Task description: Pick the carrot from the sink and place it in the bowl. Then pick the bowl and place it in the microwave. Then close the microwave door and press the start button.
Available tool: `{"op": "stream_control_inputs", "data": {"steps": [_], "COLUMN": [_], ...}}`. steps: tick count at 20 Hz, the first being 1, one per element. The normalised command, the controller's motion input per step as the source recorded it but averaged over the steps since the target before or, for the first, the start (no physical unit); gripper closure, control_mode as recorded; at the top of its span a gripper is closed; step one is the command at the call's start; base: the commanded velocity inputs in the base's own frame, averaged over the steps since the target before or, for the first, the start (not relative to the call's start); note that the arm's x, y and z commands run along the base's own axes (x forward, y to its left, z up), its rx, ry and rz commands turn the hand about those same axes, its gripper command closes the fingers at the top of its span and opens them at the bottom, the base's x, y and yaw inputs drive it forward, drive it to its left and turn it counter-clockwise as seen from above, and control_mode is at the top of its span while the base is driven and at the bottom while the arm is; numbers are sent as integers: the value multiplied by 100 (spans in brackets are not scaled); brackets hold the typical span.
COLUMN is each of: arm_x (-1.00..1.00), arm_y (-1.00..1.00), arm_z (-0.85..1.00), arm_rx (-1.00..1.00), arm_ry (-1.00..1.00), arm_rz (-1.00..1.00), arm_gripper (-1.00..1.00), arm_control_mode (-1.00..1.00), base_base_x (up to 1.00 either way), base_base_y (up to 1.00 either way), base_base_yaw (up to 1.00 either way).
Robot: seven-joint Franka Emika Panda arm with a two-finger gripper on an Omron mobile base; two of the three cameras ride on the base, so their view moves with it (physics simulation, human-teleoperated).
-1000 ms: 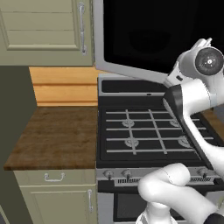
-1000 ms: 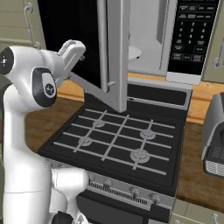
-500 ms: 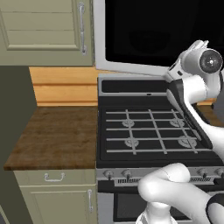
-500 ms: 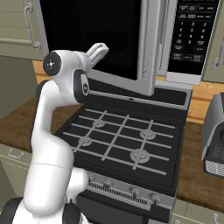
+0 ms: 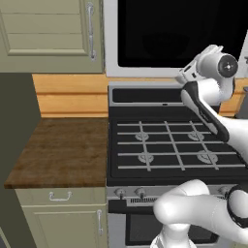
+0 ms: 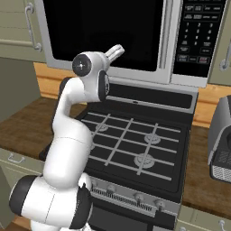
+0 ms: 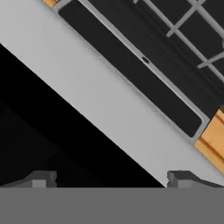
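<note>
Black glass fills the wide microwave door (image 5: 179,36), which lies flush in its silver frame above the stove (image 5: 174,145) in the left base view. Four burners can be counted on the black cooktop. To the left sits one brown wooden counter (image 5: 63,150), with one beige cabinet door (image 5: 48,34) above it. The white arm bends up over the stove's right side, its hand raised near the door's lower edge.

In the right base view the one microwave (image 6: 135,40) shows its door closed, a long vertical bar handle (image 6: 167,34) beside the dark keypad panel (image 6: 196,34). The hand points at the lower part of the glass, though whether it touches cannot be told. Again four burners; one grey appliance (image 6: 223,140) stands at the right edge.

In the hand view the gripper (image 7: 111,179) has its two dark fingertips (image 7: 41,178) spread wide apart with nothing between them, facing the door's black window and silver frame, the stove's back panel beyond.
</note>
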Motion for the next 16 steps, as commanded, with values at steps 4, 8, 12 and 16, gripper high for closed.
{"op": "stream_control_inputs", "data": {"steps": [4, 8, 12, 16], "arm_x": [64, 34, -48, -100], "arm_y": [-30, -23, -22, -51], "arm_z": [0, -1, -4, 0], "arm_rx": [0, 0, 0, 7], "arm_ry": [0, 0, -3, -10], "arm_rz": [12, 10, 6, 7], "arm_gripper": [-100, -100, -100, -100], "arm_control_mode": [-100, -100, -100, -100], "base_base_x": [0, 0, 0, 0], "base_base_y": [0, 0, 0, 0], "base_base_yaw": [0, 0, 0, 0]}}
